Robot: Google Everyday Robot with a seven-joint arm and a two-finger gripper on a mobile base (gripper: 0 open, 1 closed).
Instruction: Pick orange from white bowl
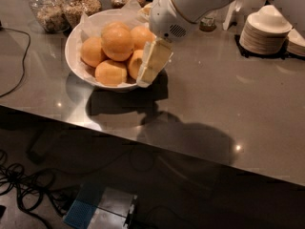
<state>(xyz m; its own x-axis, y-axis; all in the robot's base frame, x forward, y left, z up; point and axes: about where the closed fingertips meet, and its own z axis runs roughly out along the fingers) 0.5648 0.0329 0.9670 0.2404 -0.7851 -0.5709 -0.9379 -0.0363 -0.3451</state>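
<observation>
The wide white bowl (74,62), lined with crinkled white paper, stands on the grey counter at the upper left. It holds several oranges, with one large orange (116,43) on top of the pile. My gripper (151,66) hangs from the white arm at the bowl's right rim. It points down and left, right beside an orange (135,63) at that rim, partly hiding it.
Glass jars (64,6) of grains stand behind the bowl. A stack of small white dishes (264,32) sits at the back right. A black cable (19,68) runs over the counter's left end. The counter's front edge runs diagonally below the bowl; cables and a box lie on the floor.
</observation>
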